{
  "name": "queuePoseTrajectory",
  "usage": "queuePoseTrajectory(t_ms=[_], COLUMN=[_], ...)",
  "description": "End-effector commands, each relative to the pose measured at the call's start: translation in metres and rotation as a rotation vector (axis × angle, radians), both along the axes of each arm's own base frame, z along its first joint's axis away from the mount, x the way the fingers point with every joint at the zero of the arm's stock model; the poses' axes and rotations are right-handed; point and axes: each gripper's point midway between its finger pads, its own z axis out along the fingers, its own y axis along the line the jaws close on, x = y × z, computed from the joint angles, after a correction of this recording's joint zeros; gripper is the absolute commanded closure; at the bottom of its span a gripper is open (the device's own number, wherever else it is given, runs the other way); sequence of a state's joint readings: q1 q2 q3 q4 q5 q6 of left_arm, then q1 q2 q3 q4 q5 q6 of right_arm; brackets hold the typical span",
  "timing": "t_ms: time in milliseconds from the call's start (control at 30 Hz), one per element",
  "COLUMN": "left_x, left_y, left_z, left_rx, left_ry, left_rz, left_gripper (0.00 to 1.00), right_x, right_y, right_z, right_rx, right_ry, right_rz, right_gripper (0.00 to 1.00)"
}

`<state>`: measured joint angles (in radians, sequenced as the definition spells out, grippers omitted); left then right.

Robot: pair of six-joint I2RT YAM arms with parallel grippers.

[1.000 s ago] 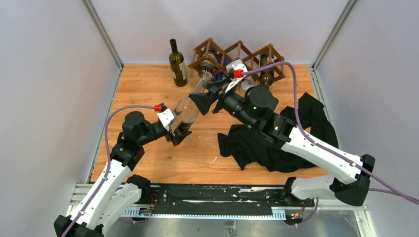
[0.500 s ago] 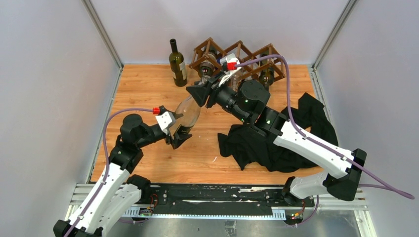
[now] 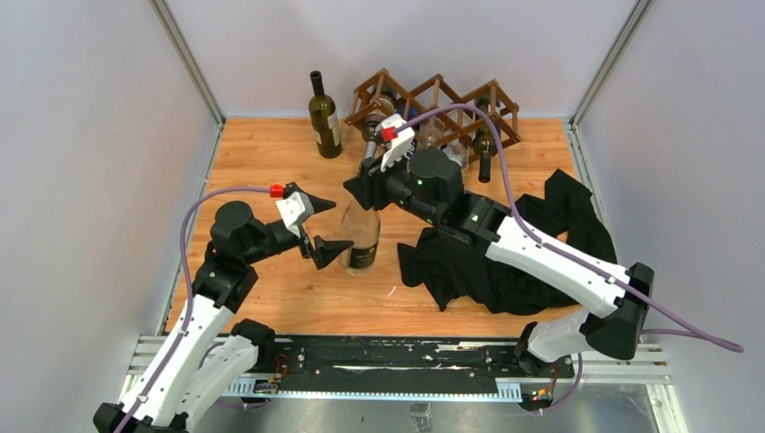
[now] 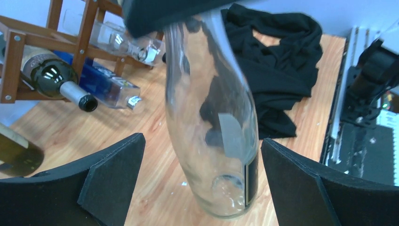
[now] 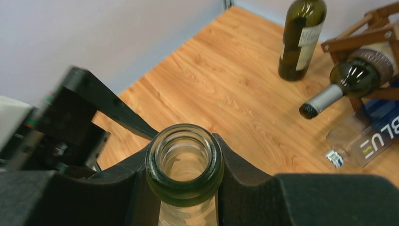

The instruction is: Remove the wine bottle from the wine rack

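Note:
A clear glass wine bottle (image 3: pixel 363 245) with a dark label hangs nearly upright above the wooden table, in front of the wine rack (image 3: pixel 439 101) and out of it. My right gripper (image 3: pixel 359 188) is shut on the bottle's neck just under the green-tinted mouth (image 5: pixel 184 157). My left gripper (image 3: pixel 327 225) is open. Its black fingers (image 4: pixel 110 176) stand on either side of the bottle's lower body (image 4: pixel 211 122) with a gap on both sides. The dark brown rack (image 4: pixel 16 52) holds other bottles.
A dark green bottle (image 3: pixel 324 115) stands upright left of the rack. A foil-necked bottle (image 5: pixel 346 82) and a blue-labelled clear one (image 5: pixel 371 136) poke out of the rack's cells. A crumpled black cloth (image 3: pixel 519 257) lies on the table's right half, under my right arm.
The bottle has swung from a tilt to nearly upright above the table. My right gripper has shut on its neck; my left gripper has let go of its body and opened.

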<state>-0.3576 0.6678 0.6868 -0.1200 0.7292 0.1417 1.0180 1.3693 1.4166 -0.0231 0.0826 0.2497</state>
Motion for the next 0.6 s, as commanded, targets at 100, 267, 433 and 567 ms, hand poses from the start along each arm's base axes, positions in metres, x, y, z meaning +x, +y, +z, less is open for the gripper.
queuePoseTrajectory(t_ms=[100, 267, 433, 567], left_x=[0.002, 0.008, 0.010, 0.011], left_y=[-0.013, -0.015, -0.016, -0.016], left_z=[0.038, 0.030, 0.020, 0.017], left_rx=[-0.180, -0.183, -0.183, -0.184], left_ry=[0.110, 0.142, 0.173, 0.175], left_rz=[-0.007, 0.002, 0.003, 0.009], left_gripper=[0.00, 0.00, 0.00, 0.02], right_x=[-0.006, -0.015, -0.023, -0.033], right_y=[0.012, 0.026, 0.037, 0.047], right_z=[0.057, 0.051, 0.056, 0.059], right_rx=[0.158, 0.167, 0.228, 0.292], right_ry=[-0.047, -0.026, 0.013, 0.063], right_rz=[0.063, 0.129, 0.172, 0.231], right_gripper=[1.00, 1.00, 1.00, 1.00])
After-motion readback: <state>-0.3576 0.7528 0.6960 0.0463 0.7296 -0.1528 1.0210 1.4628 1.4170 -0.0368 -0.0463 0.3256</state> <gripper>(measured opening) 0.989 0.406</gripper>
